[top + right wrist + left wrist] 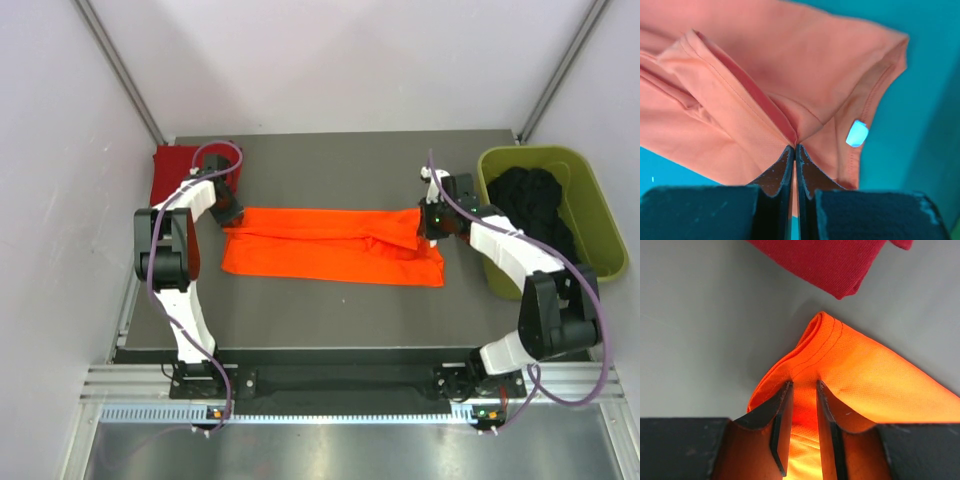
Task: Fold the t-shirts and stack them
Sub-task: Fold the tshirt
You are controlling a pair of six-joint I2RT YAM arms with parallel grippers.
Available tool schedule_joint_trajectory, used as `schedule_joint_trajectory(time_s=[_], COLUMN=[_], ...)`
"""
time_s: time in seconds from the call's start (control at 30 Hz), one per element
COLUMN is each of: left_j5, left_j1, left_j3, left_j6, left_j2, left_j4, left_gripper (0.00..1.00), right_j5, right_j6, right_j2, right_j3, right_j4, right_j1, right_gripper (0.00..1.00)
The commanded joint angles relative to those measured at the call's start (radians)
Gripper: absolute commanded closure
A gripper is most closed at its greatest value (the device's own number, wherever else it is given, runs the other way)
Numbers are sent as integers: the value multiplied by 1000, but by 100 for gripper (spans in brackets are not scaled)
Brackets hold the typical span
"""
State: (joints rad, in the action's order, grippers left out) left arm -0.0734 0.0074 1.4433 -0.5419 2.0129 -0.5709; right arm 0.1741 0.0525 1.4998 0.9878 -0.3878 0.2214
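Folding orange shirt (330,245): left pincer (804,385) part open over one end, right pincer (795,147) clamped on the other (red shirt (170,170) far left); next likely lift together.

Under the left claw (804,384), orange t-shirt (875,385): matt fine-mesh cloth (dark red t-shirt (830,262) beyond, matt knit); tabletop (700,340) smooth.

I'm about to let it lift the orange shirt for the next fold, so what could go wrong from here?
The right gripper pinches only a thin fold of the orange t-shirt, so the fabric might slip out on lifting. The left gripper sits close to the dark red t-shirt, so a sweep that way may disturb that folded shirt.
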Motion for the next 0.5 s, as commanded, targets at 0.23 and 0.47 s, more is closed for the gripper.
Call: schedule_joint_trajectory(time_s=[0.23, 0.47], left_j5=[-65, -103], left_j1=[6, 6], left_j3=[-81, -112], left_j6=[-20, -36], left_j2=[-65, -131], left_j4=[-52, -64], left_gripper=[66, 62], right_j5=[-267, -410], right_j6=[-108, -166], right_j2=[-173, -246], right_j3=[-70, -159], right_j4=[-25, 9], right_j1=[130, 183], right_gripper=[100, 96])
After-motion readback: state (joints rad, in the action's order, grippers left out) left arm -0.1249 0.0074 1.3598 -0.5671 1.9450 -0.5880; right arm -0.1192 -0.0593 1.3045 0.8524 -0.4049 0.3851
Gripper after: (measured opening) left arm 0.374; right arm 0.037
